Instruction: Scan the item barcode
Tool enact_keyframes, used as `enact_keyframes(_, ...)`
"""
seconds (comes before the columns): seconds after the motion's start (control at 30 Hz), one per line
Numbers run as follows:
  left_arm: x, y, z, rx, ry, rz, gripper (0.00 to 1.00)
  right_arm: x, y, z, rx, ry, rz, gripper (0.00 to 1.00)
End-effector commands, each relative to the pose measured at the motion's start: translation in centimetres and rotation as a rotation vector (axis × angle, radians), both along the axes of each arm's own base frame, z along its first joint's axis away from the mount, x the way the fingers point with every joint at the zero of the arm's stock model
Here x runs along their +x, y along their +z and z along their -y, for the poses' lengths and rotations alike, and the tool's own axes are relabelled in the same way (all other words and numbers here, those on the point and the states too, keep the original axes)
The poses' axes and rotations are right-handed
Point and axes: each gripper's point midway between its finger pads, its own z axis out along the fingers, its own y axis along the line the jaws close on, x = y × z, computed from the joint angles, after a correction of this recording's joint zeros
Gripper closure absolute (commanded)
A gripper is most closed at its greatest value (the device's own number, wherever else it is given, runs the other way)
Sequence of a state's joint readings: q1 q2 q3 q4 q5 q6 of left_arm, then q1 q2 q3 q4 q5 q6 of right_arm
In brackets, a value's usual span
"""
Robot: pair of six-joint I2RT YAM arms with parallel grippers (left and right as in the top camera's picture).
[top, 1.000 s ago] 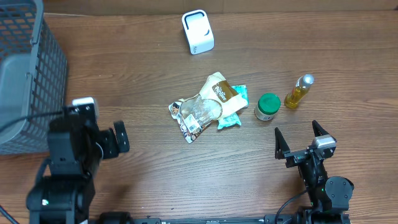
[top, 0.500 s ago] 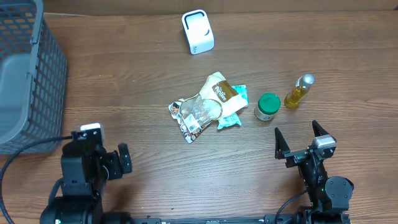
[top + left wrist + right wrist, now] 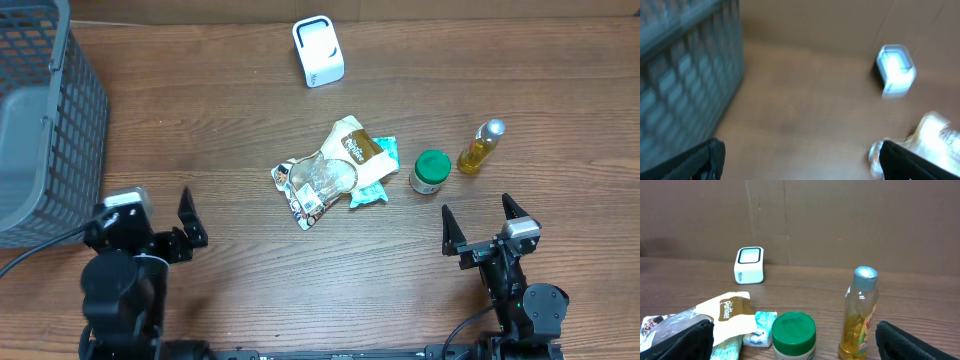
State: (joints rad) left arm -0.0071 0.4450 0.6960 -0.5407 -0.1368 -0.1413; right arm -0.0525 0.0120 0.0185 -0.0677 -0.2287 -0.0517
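Observation:
A white barcode scanner (image 3: 318, 50) stands at the far middle of the table; it also shows as the scanner (image 3: 749, 265) in the right wrist view and, blurred, as the scanner (image 3: 896, 67) in the left wrist view. A pile of snack packets (image 3: 335, 170) lies mid-table. Right of the pile stand a green-lidded jar (image 3: 430, 171) and a yellow oil bottle (image 3: 481, 146). My left gripper (image 3: 190, 221) is open and empty at the front left, well clear of the pile. My right gripper (image 3: 479, 220) is open and empty just in front of the jar (image 3: 794, 335) and bottle (image 3: 860, 315).
A grey mesh basket (image 3: 40, 120) fills the far left corner, and its wall (image 3: 685, 75) looms on the left of the left wrist view. A brown cardboard wall runs behind the scanner. Bare wood lies between the left gripper and the packets (image 3: 940, 135).
The left arm has turned, so its open fingers now point up the table. The right arm and all items have stayed put.

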Motion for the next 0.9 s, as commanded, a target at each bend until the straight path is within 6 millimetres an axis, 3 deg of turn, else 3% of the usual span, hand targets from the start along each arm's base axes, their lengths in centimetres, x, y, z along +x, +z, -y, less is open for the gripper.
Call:
enact_keyframes(0.0, 0.1, 2.8, 1.2, -0.009, -0.068, 0.13, 0.0, 0.0, -0.2, 0.2, 0.006, -0.011, 0.003, 0.0)
enact_keyframes(0.17, -0.5, 7.4, 2.2, -0.011, -0.13, 0.329, 0.01, 0.0, -0.2, 0.2, 0.006, -0.011, 0.003, 0.0)
enact_keyframes(0.33, -1.0, 9.0, 2.9, -0.007, -0.17, 0.459, 0.01, 0.0, -0.2, 0.2, 0.006, -0.011, 0.003, 0.0)
enact_keyframes(0.53, -1.7, 9.0, 3.6, 0.004, -0.213, 0.619, 0.01, 0.0, -0.2, 0.2, 0.006, -0.011, 0.003, 0.0)
enact_keyframes(0.87, -3.0, 6.7, 3.5, 0.011, -0.212, 0.785, 0.0, 0.0, -0.2, 0.2, 0.006, -0.011, 0.003, 0.0)
